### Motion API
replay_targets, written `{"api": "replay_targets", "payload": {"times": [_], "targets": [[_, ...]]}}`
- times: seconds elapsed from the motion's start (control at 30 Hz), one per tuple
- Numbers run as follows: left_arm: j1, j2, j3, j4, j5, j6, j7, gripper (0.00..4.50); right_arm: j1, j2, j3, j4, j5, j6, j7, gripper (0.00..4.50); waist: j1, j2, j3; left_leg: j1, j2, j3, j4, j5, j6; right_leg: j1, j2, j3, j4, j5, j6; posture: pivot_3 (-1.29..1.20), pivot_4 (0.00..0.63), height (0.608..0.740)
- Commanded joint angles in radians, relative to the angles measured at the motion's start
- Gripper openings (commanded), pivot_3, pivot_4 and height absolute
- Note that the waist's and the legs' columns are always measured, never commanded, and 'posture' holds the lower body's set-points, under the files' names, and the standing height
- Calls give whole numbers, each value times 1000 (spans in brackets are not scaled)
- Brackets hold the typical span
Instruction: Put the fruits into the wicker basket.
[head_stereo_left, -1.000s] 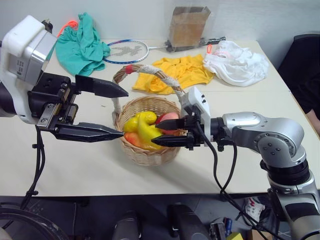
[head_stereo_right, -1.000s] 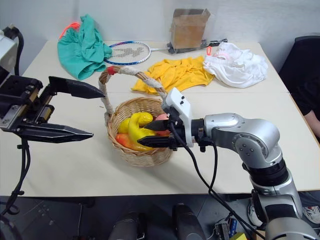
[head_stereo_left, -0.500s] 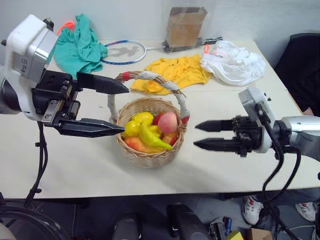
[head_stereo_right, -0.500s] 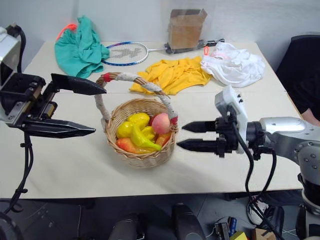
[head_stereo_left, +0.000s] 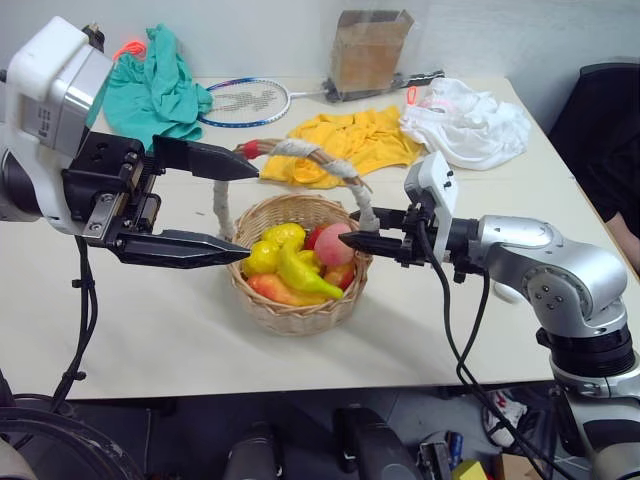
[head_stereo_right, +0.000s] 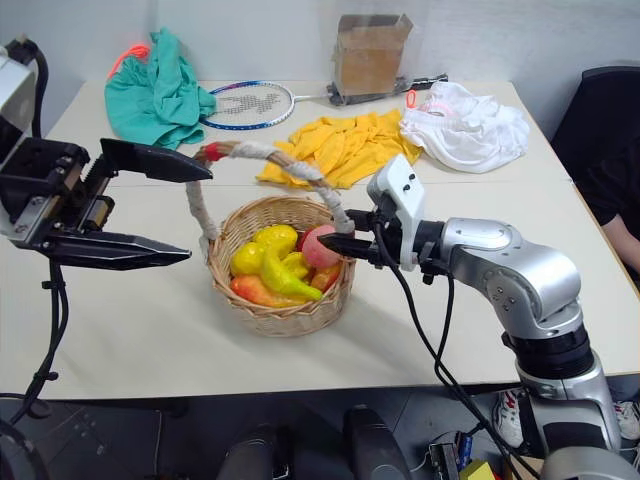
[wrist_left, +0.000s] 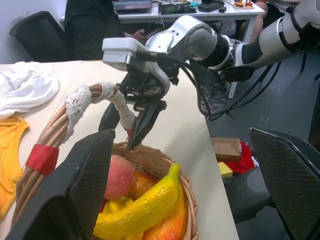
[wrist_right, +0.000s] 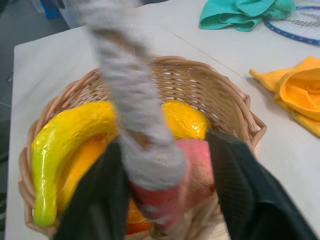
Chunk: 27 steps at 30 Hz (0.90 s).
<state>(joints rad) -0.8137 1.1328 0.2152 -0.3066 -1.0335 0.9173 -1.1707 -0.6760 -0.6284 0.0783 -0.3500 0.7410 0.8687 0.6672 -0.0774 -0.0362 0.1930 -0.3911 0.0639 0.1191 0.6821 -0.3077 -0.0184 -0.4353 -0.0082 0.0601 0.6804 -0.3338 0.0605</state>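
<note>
The wicker basket (head_stereo_left: 300, 318) stands mid-table. In it lie the yellow banana (head_stereo_left: 300, 272), the orange-red mango (head_stereo_left: 272, 290), a pink peach (head_stereo_left: 335, 243) and a yellow fruit (head_stereo_left: 262, 255). My right gripper (head_stereo_left: 346, 227) is at the right foot of the cord-wrapped handle (wrist_right: 145, 125) and has closed narrowly around it; the handle runs between its fingers. My left gripper (head_stereo_left: 253, 211) hangs wide open at the basket's left side. One finger is above the handle's left end and the other is level with the rim, and it holds nothing.
Behind the basket lie a yellow cloth (head_stereo_left: 350, 145), a white cloth (head_stereo_left: 465, 120), a teal cloth (head_stereo_left: 150, 85) and a badminton racket (head_stereo_left: 245, 100). A cardboard box (head_stereo_left: 372, 50) stands at the far edge. A person in dark clothes (head_stereo_left: 610, 140) sits at the right.
My right gripper let go of the banana in the basket and pulled back to the right. It then returned to the handle's right end and narrowed around it. The left gripper stayed put.
</note>
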Motion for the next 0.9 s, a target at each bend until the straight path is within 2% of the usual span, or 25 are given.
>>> {"api": "replay_targets", "payload": {"times": [0.03, 0.07, 0.1, 0.23, 0.4, 0.5, 0.63, 0.9], "targets": [[-17, 16, 35, -14, -2, -7, 5, 4500, 19, 10, -23, -38, -8, -35, 21, 842, 0, 0, 0, 0, 0, 0, 0, 0, 0, 0, 0, 0, 0, 0, 0, 0, 150, 740], [-18, 14, 34, -12, -2, -8, 5, 4500, 23, 12, -31, -41, -5, -38, 23, 421, 1, 0, 0, 0, 0, 0, 0, 0, 0, 0, 0, 0, 0, 0, 0, 0, 150, 740], [-19, 14, 35, -11, -1, -8, 5, 4500, 26, 14, -36, -44, -4, -40, 24, 251, 0, 0, 0, 0, 0, 0, 0, 0, 0, 0, 0, 0, 0, 0, 0, 0, 150, 740], [-25, 1, 20, 1, 14, -23, 2, 4500, 43, -10, -110, -55, 21, -58, 48, 236, 0, 0, 0, 0, 0, 0, 0, 0, 0, 0, 0, 0, 0, 0, 0, 0, 150, 740], [-38, -15, 7, 17, 29, -35, -8, 4500, 53, -100, -267, -4, 39, -77, 91, 236, 10, 0, 0, 0, 0, 0, 0, 0, 0, 0, 0, 0, 0, 0, 0, 0, 150, 740], [-43, -29, -2, 26, 39, -43, -14, 4500, 63, -188, -350, 83, -16, -126, 124, 236, 19, 0, 0, 1, -1, 0, 0, 0, 0, 0, 0, 0, 0, 0, 0, 0, 150, 740], [-47, -46, -9, 34, 41, -49, -24, 4500, 78, -250, -376, 209, -108, -206, 128, 236, 21, 0, 0, 1, -1, 1, 0, 0, 0, 1, 0, 0, 0, 0, 0, 0, 150, 740], [-75, -66, -13, 66, 38, -35, -33, 4500, 139, -276, -443, 477, -221, -362, 143, 236, 19, 1, 1, 1, -1, 2, 0, 0, 0, 1, 0, 1, 0, 0, 0, 0, 150, 740]]}}
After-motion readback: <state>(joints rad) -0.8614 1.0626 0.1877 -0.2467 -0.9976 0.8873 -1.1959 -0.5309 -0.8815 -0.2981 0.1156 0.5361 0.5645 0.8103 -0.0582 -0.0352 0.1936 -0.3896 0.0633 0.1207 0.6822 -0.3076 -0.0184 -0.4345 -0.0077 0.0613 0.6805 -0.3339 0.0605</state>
